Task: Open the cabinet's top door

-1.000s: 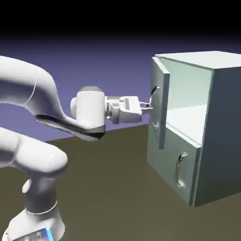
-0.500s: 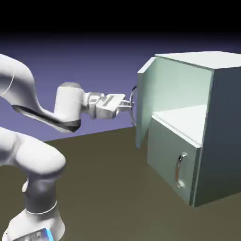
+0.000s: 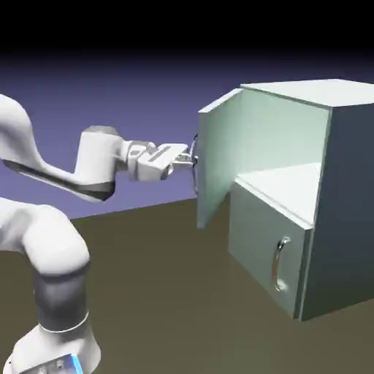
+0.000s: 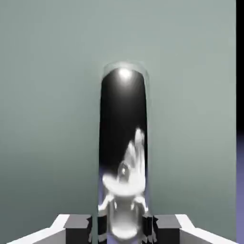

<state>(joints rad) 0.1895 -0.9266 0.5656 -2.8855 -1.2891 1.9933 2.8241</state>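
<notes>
Claw [image 3: 188,158] pinches the handle [image 4: 123,157] of the top door [image 3: 219,157], which stands swung wide off the cabinet [image 3: 343,197], above the shut lower panel [image 3: 266,248].

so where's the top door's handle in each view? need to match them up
Exterior view: the handle is a thin silver sliver at the swung-out top door's edge, mostly hidden, where the gripper meets it.
Hand view: the handle is the big shiny bar up the middle, between the finger tips.
Shared landmark: the pale door panel behind the handle.
</notes>
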